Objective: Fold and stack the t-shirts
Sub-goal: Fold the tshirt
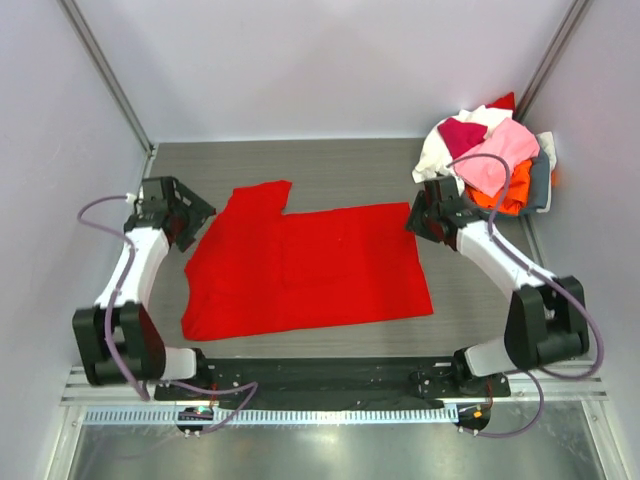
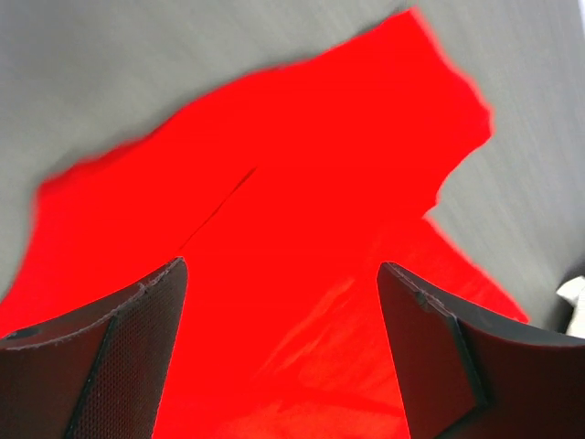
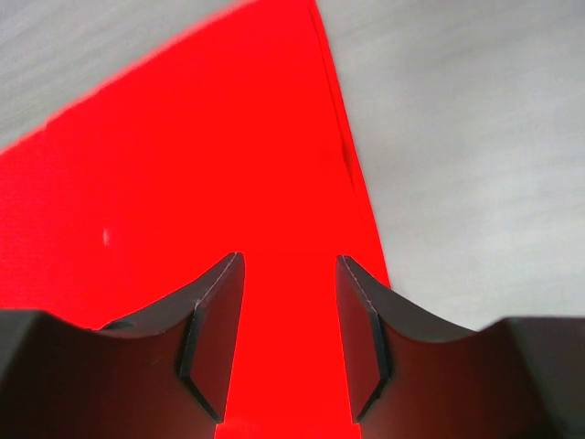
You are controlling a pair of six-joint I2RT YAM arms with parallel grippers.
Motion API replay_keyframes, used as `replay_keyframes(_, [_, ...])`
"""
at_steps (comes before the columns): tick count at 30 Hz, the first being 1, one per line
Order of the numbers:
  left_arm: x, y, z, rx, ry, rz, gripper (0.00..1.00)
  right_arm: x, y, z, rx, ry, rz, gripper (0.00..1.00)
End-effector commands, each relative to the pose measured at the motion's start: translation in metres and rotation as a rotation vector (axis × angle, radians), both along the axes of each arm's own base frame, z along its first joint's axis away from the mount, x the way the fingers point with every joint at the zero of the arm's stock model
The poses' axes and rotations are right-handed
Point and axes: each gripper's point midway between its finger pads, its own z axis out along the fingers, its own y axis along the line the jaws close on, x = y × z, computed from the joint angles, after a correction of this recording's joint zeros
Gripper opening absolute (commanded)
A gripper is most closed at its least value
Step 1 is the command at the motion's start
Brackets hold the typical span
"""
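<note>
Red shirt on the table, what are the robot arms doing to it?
Two robot arms are folding t-shirts. The red t-shirt lies folded in half lengthwise on the table. The left arm and the right arm hover at its two ends, jaws open, holding nothing. A heap of shirts waits at the far right corner.

Bright red t-shirt [image 1: 300, 265], grey table [image 1: 350, 170], pink shirt [image 1: 500, 152]
</note>
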Motion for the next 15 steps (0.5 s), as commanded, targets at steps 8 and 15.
replay_keyframes(8, [0.134, -0.008, 0.01, -0.022, -0.111, -0.091, 0.83, 0.115, -0.002, -0.007, -0.155, -0.058, 0.037, 0.51])
replay_keyframes(15, [0.176, -0.003, -0.009, -0.001, -0.081, -0.096, 0.82, 0.148, -0.011, -0.033, -0.175, -0.023, 0.016, 0.51])
